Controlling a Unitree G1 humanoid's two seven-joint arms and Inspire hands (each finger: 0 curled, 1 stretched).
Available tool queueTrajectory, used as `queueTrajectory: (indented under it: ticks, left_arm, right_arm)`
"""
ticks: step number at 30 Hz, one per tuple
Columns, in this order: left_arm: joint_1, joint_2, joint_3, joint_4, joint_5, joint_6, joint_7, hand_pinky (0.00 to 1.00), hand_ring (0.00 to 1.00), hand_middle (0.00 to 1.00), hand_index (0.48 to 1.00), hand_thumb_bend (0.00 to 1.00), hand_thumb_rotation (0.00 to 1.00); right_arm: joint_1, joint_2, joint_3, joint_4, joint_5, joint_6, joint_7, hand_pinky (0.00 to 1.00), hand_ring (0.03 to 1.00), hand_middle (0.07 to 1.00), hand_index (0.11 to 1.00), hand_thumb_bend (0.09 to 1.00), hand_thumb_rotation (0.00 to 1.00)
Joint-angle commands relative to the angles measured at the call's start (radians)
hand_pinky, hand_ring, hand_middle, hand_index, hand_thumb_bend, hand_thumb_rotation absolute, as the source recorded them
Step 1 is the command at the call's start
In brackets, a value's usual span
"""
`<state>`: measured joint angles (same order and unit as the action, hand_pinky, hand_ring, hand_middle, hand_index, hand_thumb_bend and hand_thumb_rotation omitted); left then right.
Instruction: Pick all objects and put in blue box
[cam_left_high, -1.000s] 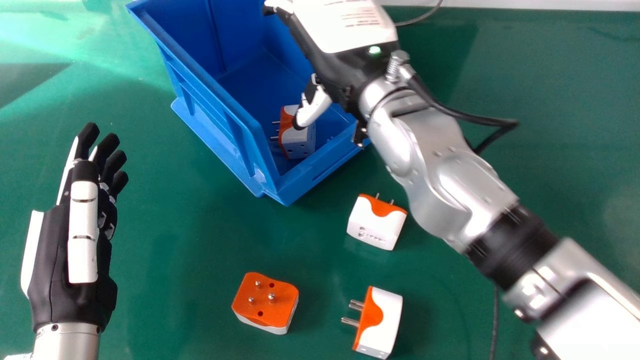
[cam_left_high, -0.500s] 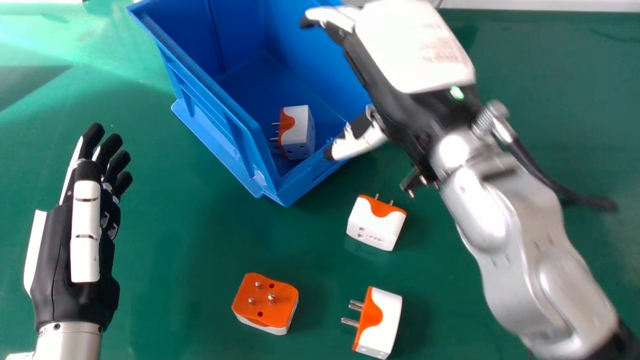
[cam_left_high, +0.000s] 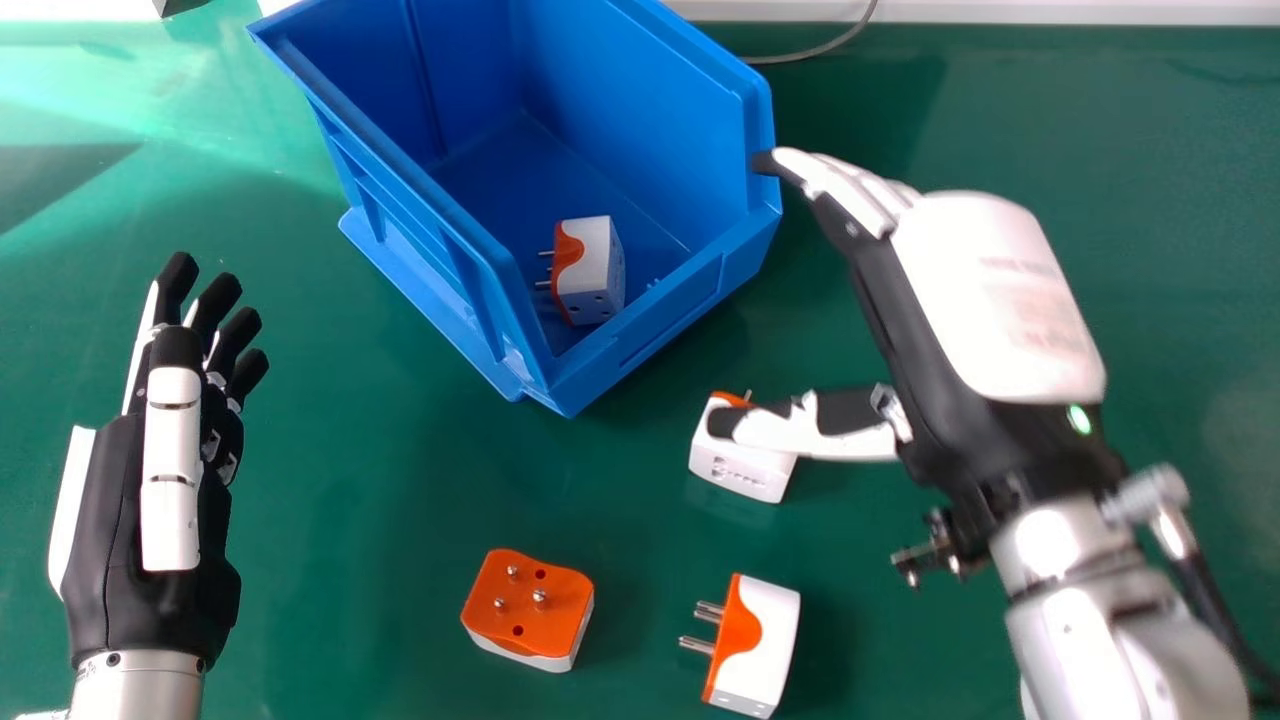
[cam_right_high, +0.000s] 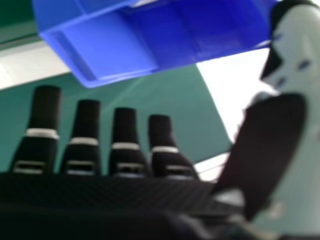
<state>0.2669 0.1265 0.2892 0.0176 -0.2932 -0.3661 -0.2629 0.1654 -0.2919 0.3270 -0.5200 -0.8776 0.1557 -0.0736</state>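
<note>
Right hand (cam_left_high: 985, 300) — adapter (cam_left_high: 738, 468) partly behind its thumb.

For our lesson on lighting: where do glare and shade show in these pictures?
Head view: glare on the green tabletop at upper left, a dark wedge below it, a bright highlight on the silver right wrist. Right hand view: the black right hand, its palm in shade.
</note>
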Motion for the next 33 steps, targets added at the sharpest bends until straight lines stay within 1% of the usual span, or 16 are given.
queueTrajectory:
  ticks: [1, 4, 5, 6, 7, 11, 12, 14, 15, 17, 19, 21, 25, 28, 31, 33]
  left_arm:
    - [0.003, 0.006, 0.002, -0.017, 0.002, -0.012, -0.005, 0.95, 0.95, 0.97, 0.982, 0.48, 0.94]
    - [0.005, 0.003, 0.0, -0.024, 0.0, -0.005, -0.001, 0.95, 0.95, 0.97, 0.984, 0.49, 0.94]
    - [0.005, 0.004, -0.001, -0.024, -0.001, -0.005, -0.003, 0.95, 0.95, 0.97, 0.984, 0.49, 0.94]
    - [0.003, 0.006, 0.0, -0.02, -0.005, -0.005, -0.008, 0.95, 0.95, 0.97, 0.984, 0.49, 0.94]
    - [0.001, 0.007, 0.0, -0.018, -0.007, -0.005, -0.009, 0.95, 0.95, 0.97, 0.983, 0.49, 0.94]
    - [-0.001, 0.007, 0.002, -0.019, -0.011, -0.002, -0.01, 0.95, 0.95, 0.97, 0.982, 0.49, 0.95]
    - [-0.001, 0.008, 0.002, -0.019, -0.01, -0.001, -0.011, 0.95, 0.95, 0.97, 0.981, 0.49, 0.95]
    - [-0.001, 0.007, 0.003, -0.021, -0.006, -0.002, -0.008, 0.95, 0.95, 0.97, 0.981, 0.49, 0.95]
    - [-0.001, 0.007, 0.004, -0.022, -0.006, -0.001, -0.006, 0.95, 0.95, 0.97, 0.981, 0.49, 0.95]
    - [-0.002, 0.006, 0.005, -0.022, -0.008, -0.001, -0.006, 0.95, 0.95, 0.96, 0.975, 0.49, 0.95]
    - [-0.002, 0.006, 0.005, -0.025, -0.007, -0.001, -0.005, 0.94, 0.95, 0.96, 0.973, 0.49, 0.95]
    - [-0.003, 0.007, 0.006, -0.023, -0.005, -0.004, -0.004, 0.94, 0.95, 0.96, 0.972, 0.49, 0.94]
    - [-0.005, 0.011, 0.007, -0.02, -0.006, -0.006, -0.008, 0.94, 0.95, 0.96, 0.97, 0.49, 0.94]
    - [-0.007, 0.011, 0.007, -0.021, -0.007, -0.004, -0.009, 0.94, 0.94, 0.95, 0.969, 0.49, 0.94]
    - [-0.013, 0.013, 0.009, -0.012, -0.008, -0.007, -0.012, 0.94, 0.94, 0.95, 0.969, 0.49, 0.94]
    - [-0.017, 0.012, 0.011, -0.008, -0.009, -0.009, -0.012, 0.94, 0.94, 0.95, 0.969, 0.49, 0.95]
  right_arm:
    - [0.038, 0.019, -0.016, -0.022, 0.002, -0.045, -0.064, 0.66, 0.805, 0.855, 0.851, 0.627, 0.33]
    - [0.074, 0.038, -0.02, -0.003, -0.005, -0.064, -0.101, 0.66, 0.806, 0.856, 0.852, 0.629, 0.38]
    - [0.081, 0.043, -0.021, 0.005, -0.008, -0.068, -0.11, 0.66, 0.807, 0.857, 0.853, 0.63, 0.4]
    - [0.086, 0.046, -0.02, 0.014, -0.013, -0.069, -0.115, 0.66, 0.807, 0.857, 0.853, 0.63, 0.4]
    - [0.091, 0.05, -0.02, 0.023, -0.017, -0.07, -0.12, 0.66, 0.809, 0.857, 0.854, 0.633, 0.41]
    - [0.103, 0.059, -0.012, 0.056, -0.042, -0.067, -0.133, 0.69, 0.826, 0.867, 0.863, 0.652, 0.49]
    - [0.103, 0.063, -0.01, 0.063, -0.05, -0.063, -0.131, 0.7, 0.831, 0.869, 0.865, 0.655, 0.51]
    - [0.102, 0.07, -0.005, 0.076, -0.066, -0.055, -0.124, 0.72, 0.838, 0.873, 0.869, 0.659, 0.54]
    - [0.1, 0.073, -0.001, 0.086, -0.078, -0.05, -0.121, 0.72, 0.838, 0.873, 0.869, 0.659, 0.54]
    - [0.092, 0.079, 0.007, 0.107, -0.101, -0.037, -0.116, 0.73, 0.849, 0.881, 0.875, 0.666, 0.6]
    - [0.082, 0.085, 0.016, 0.128, -0.124, -0.022, -0.106, 0.73, 0.852, 0.884, 0.877, 0.672, 0.62]
    - [0.07, 0.09, 0.025, 0.153, -0.145, -0.008, -0.097, 0.73, 0.856, 0.887, 0.879, 0.675, 0.63]
    - [0.043, 0.093, 0.038, 0.201, -0.166, 0.013, -0.083, 0.72, 0.858, 0.887, 0.874, 0.697, 0.64]
    - [0.018, 0.098, 0.041, 0.232, -0.169, 0.033, -0.065, 0.72, 0.857, 0.885, 0.871, 0.701, 0.63]
    - [-0.013, 0.1, 0.046, 0.268, -0.178, 0.061, -0.042, 0.72, 0.854, 0.883, 0.871, 0.702, 0.62]
    - [-0.035, 0.099, 0.05, 0.295, -0.18, 0.078, -0.029, 0.72, 0.852, 0.881, 0.87, 0.704, 0.61]
